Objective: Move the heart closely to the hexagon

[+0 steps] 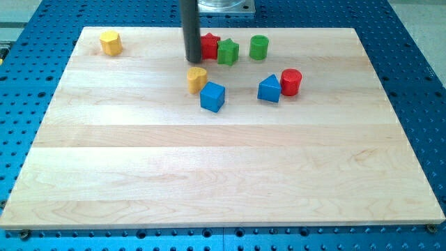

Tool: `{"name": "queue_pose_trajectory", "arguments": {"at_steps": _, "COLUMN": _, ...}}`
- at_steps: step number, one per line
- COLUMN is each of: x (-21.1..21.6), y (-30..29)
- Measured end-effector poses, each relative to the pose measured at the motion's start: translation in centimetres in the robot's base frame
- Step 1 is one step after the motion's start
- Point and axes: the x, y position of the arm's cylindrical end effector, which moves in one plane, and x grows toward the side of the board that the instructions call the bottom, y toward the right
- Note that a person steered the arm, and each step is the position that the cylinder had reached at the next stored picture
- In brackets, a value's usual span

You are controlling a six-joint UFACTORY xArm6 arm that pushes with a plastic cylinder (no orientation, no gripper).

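Camera view: my tip (193, 60) just behind yellow heart (196, 79), blue cube (212, 96) beside it, yellow hexagon (110, 42) well left.

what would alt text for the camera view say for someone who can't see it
My tip rests just behind the yellow heart near the top of a wooden board, with the yellow hexagon far off at the top left. Nearby lie a red star, green star, green cylinder, blue cube, blue triangular block and red cylinder.
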Motion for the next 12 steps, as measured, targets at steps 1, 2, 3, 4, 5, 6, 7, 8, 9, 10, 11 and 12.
{"name": "queue_pose_trajectory", "arguments": {"at_steps": 1, "x": 3.6, "y": 4.7}}
{"name": "queue_pose_trajectory", "arguments": {"at_steps": 2, "x": 4.7, "y": -0.1}}
{"name": "queue_pose_trajectory", "arguments": {"at_steps": 3, "x": 6.4, "y": -7.4}}
{"name": "queue_pose_trajectory", "arguments": {"at_steps": 4, "x": 7.9, "y": -4.3}}
{"name": "queue_pose_trajectory", "arguments": {"at_steps": 5, "x": 9.2, "y": -13.6}}
{"name": "queue_pose_trajectory", "arguments": {"at_steps": 6, "x": 7.9, "y": -16.0}}
{"name": "queue_pose_trajectory", "arguments": {"at_steps": 7, "x": 6.4, "y": -20.6}}
{"name": "queue_pose_trajectory", "arguments": {"at_steps": 8, "x": 8.2, "y": -19.1}}
{"name": "queue_pose_trajectory", "arguments": {"at_steps": 9, "x": 9.9, "y": -22.1}}
{"name": "queue_pose_trajectory", "arguments": {"at_steps": 10, "x": 3.4, "y": -21.3}}
{"name": "queue_pose_trajectory", "arguments": {"at_steps": 11, "x": 2.9, "y": -19.0}}
{"name": "queue_pose_trajectory", "arguments": {"at_steps": 12, "x": 5.8, "y": -21.7}}
